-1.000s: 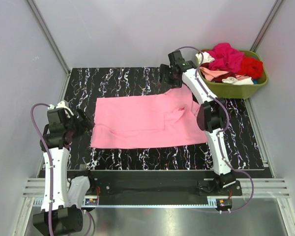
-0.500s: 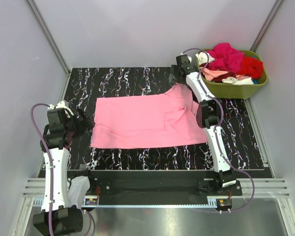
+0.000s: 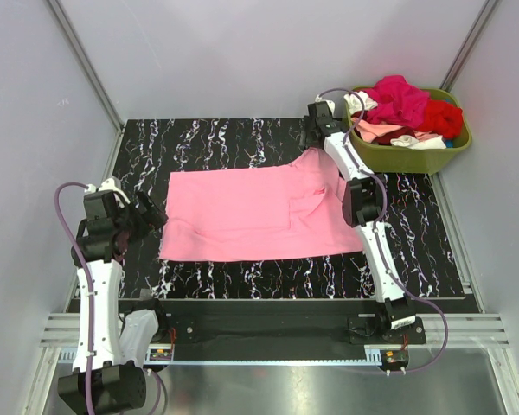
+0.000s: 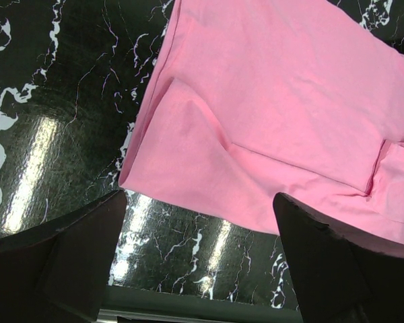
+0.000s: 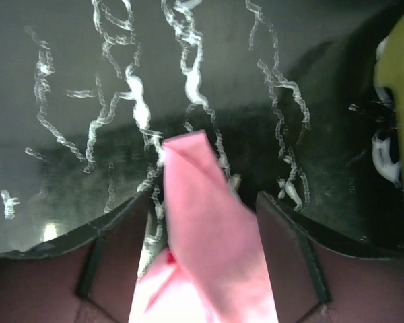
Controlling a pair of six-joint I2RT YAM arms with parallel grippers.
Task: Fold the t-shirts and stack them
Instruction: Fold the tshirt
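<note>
A soft, flat pink t-shirt [image 3: 251,212] lies spread out in the middle of the top view, on the shiny black table with white marble lines [image 3: 208,138]. The right gripper [image 3: 316,138] sits at the shirt's upper right corner, close to the olive-green plastic tub [image 3: 406,157] in the upper right of the frame. That tub is full of other t-shirts [image 3: 402,99] in magenta, red, pale pink and white. In the right wrist view a strip of pink cloth runs up between the two fingers [image 5: 114,269], and they are still closing on it, so this gripper is not yet holding the shirt's corner. The step seems to be pulling the shirt flat or starting a fold. To do it well, the right gripper should hold tight and move slowly, so the thin corner does not slip out. It should lift the cloth just off the table and not bump the tub beside it. The left gripper [image 3: 151,216] is at the left edge of the shirt. Its fingers are spread wide with nothing in them. In the left wrist view the shirt's lower left corner lies just in front of them, ready to be grabbed.
</note>
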